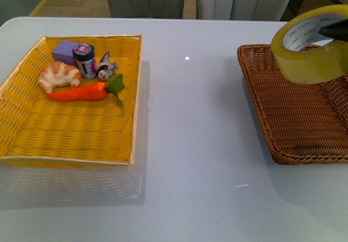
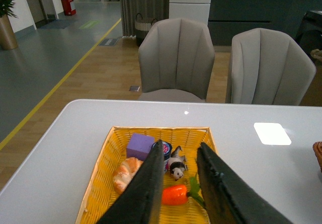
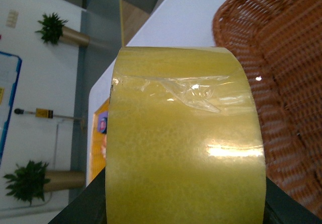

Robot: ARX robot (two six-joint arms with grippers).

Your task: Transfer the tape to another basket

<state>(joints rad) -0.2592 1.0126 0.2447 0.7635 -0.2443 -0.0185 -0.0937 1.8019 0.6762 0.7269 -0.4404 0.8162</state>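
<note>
The tape (image 1: 311, 46), a wide yellow roll with a white core printed in green, hangs in the air over the far part of the brown wicker basket (image 1: 293, 117) at the right of the table. My right gripper (image 1: 336, 30) is shut on the tape; only a dark fingertip shows at the frame edge. In the right wrist view the tape (image 3: 185, 138) fills the frame, with the brown basket (image 3: 282, 73) behind it. My left gripper (image 2: 180, 183) is nearly shut and empty above the yellow basket (image 2: 105, 173).
The yellow basket (image 1: 32, 128) at the left holds a croissant (image 1: 58, 75), a carrot (image 1: 81, 92), a purple block (image 1: 67, 50), a small jar (image 1: 85, 60) and a small animal figure (image 1: 106, 67). Two grey chairs (image 2: 176, 58) stand beyond the table's far edge.
</note>
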